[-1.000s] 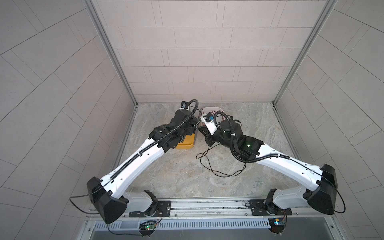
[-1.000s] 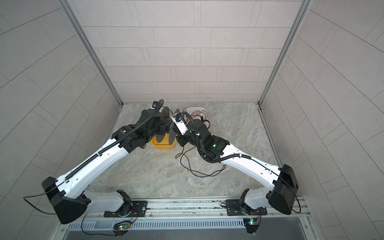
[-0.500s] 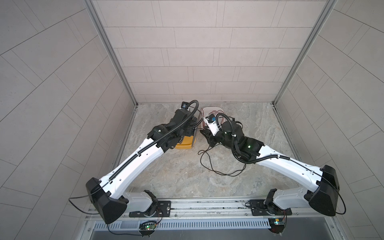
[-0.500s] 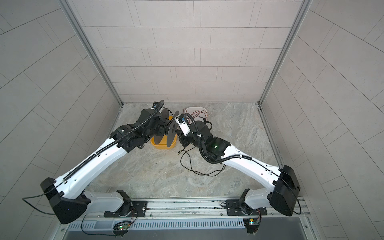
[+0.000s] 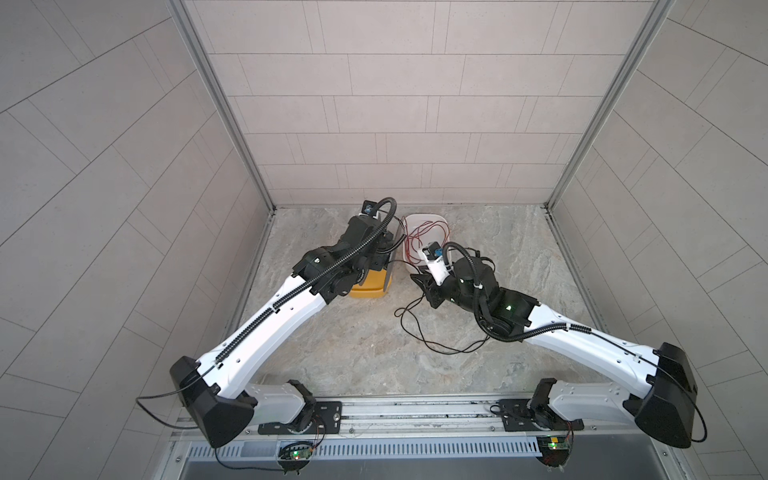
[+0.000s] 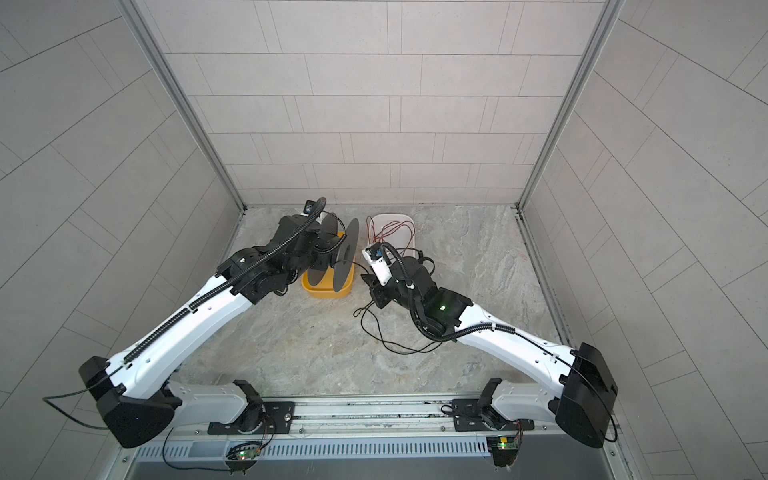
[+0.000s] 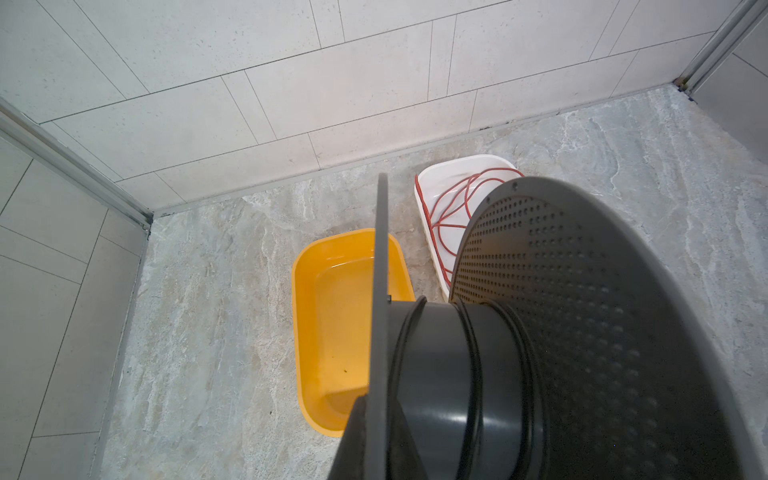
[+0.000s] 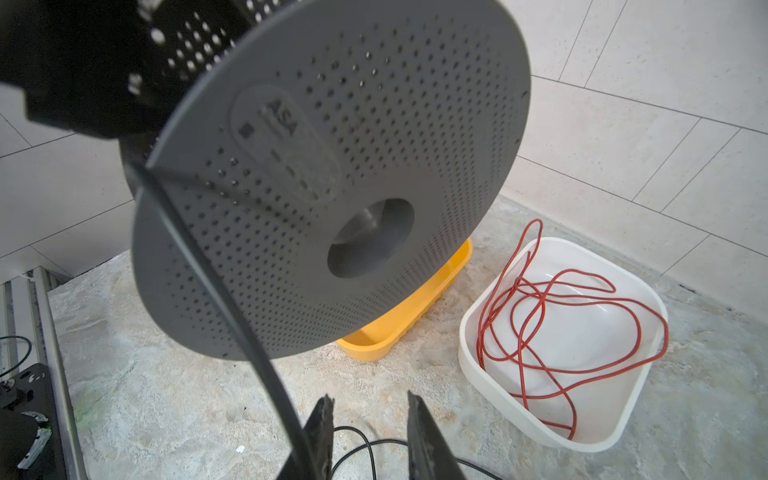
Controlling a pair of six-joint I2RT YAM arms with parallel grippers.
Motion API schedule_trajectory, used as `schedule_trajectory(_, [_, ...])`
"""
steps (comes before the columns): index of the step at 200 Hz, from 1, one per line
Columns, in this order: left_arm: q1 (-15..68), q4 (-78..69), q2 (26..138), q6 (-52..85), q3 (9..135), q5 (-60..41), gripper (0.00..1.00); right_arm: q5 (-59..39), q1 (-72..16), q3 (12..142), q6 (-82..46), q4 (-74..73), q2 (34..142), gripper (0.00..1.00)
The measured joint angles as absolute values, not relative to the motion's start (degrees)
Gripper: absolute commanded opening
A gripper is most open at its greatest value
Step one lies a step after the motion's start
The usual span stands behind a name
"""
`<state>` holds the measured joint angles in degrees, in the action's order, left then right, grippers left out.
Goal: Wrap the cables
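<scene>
the grey spool [image 6: 347, 253], raised over the yellow tray [image 6: 328, 291], blocks the way across the middle. a straight black cable [image 8: 220, 291] runs from it down past the right gripper [image 8: 368, 399], just outside the parted fingers [image 8: 419, 432]. its loose loops litter the floor [image 6: 291, 353] below. the white tray [image 6: 390, 217] with red wire [image 8: 561, 324] stands just beside, near the back wall. floor toward the rail [image 6: 374, 409] lies open.

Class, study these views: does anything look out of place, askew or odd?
Red wire droops over the white tray's rim; most of the black cable sprawls on the table, barely wound on the spool.
</scene>
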<state>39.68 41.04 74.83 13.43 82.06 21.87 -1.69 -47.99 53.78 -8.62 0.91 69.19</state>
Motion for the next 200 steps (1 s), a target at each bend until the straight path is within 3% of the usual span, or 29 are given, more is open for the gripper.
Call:
schedule_trajectory(82, [39.70,41.08,74.83,13.45,82.06,21.54,0.00,-1.63,-47.94,47.81,-10.39,0.01,66.11,0.20])
schedule_trajectory(117, [39.72,41.10,74.83,13.45,82.06,21.37,0.00,-1.58,-47.94,47.55,-10.57,-0.25,65.84,0.00])
schedule_trajectory(200, [40.45,40.91,74.78,14.13,81.10,20.40,0.00,1.19,-47.86,54.65,-6.42,3.27,64.07,0.00])
